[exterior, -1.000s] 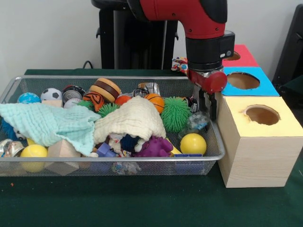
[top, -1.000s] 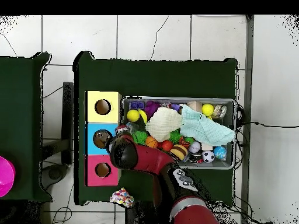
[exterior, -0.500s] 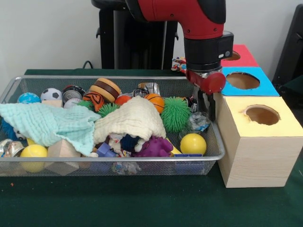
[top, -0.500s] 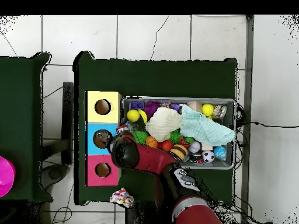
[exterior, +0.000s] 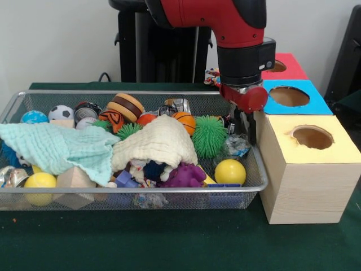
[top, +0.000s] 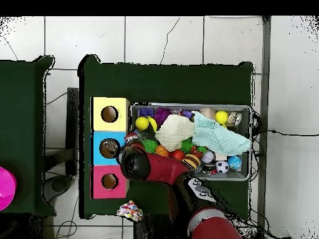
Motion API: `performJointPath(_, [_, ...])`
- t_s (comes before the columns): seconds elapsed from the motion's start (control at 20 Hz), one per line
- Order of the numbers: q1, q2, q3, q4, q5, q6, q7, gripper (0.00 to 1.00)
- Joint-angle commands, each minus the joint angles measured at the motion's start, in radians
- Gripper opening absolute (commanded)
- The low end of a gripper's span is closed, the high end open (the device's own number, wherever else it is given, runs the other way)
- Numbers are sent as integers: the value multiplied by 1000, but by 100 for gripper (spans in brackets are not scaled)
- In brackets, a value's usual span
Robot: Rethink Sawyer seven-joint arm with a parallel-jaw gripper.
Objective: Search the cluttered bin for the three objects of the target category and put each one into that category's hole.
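Note:
The wire mesh bin (exterior: 141, 195) is packed with toys: a yellow ball (exterior: 230, 171), a green spiky ball (exterior: 209, 135), a small basketball (exterior: 184, 121), a purple toy (exterior: 183, 176), a soccer ball (exterior: 60, 113) and a burger toy (exterior: 126, 106). A cream cloth (exterior: 158, 141) and a mint cloth (exterior: 56, 148) cover part of the pile. My gripper (exterior: 246, 129) hangs at the bin's right end, just above a clear crinkly packet (exterior: 234, 145) that lies in the bin. In the overhead view the arm's head (top: 134, 160) hides the gripper.
Three boxes with round holes stand in a row beside the bin: yellow-topped (exterior: 316, 164), blue (exterior: 290, 96) and red (exterior: 282, 66). In the overhead view they are the yellow (top: 109, 114), blue (top: 109, 147) and red (top: 109, 181) boxes. A small colourful item (top: 130, 210) lies on the green cloth.
My gripper has hardly moved in the front view. The clear packet and the other toys stay where they were.

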Motion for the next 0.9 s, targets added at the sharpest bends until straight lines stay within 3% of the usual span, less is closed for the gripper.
performJointPath(0.05, [-37, 171, -50, -125, -56, -95, 7, 100])
performJointPath(0.9, [-98, 349, -36, -273, -172, -224, 9, 100])
